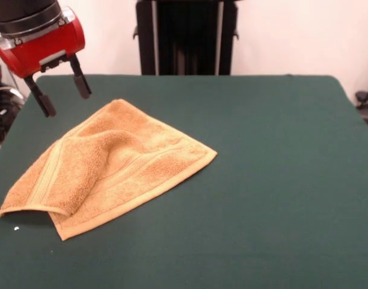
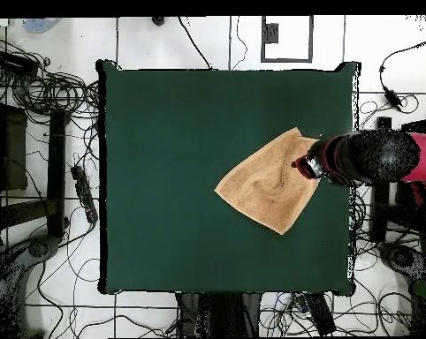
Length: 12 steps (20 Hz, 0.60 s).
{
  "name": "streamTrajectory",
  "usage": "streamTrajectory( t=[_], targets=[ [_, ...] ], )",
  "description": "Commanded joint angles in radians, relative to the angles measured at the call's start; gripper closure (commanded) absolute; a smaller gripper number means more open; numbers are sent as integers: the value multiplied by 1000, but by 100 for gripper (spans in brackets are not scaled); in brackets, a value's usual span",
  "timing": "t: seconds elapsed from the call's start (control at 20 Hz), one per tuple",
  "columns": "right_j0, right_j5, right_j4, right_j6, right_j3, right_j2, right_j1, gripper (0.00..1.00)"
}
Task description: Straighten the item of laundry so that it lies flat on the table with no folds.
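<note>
The golden-tan towel point(image 1: 112, 165) lies on the left part of the dark green table point(image 1: 274, 180). Its left side is folded over onto itself, with a raised fold edge at the front left corner and woven band stripes showing. No label tag shows. My gripper point(image 1: 62, 95) hangs open and empty high above the towel's left part, clear of it. In the overhead view the towel point(image 2: 265, 181) sits near the table's right edge point(image 2: 351, 132), with the gripper point(image 2: 302, 167) over the towel's right corner.
The robot's black pedestal point(image 1: 185, 36) stands behind the table's far edge. Cables and gear point(image 2: 49, 177) lie on the floor around the table. The table's right half point(image 1: 292, 150) is bare green cloth.
</note>
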Motion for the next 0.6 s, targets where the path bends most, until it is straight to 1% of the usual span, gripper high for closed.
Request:
streamTrajectory(
  t=[0.05, 0.2, 0.3, 0.4, 0.5, 0.6],
  targets=[
    [48, 29, 8, -259, 17, 17, 5, 0],
    [34, -2, 12, -233, 51, 25, -8, 0],
    [25, -29, 16, -191, 101, 27, -31, 0],
    [10, -77, 20, -120, 177, 34, -65, 0],
    [6, -116, 20, -52, 220, 30, -89, 0],
    [0, -174, 19, 37, 297, 25, -130, 0]
  ],
)
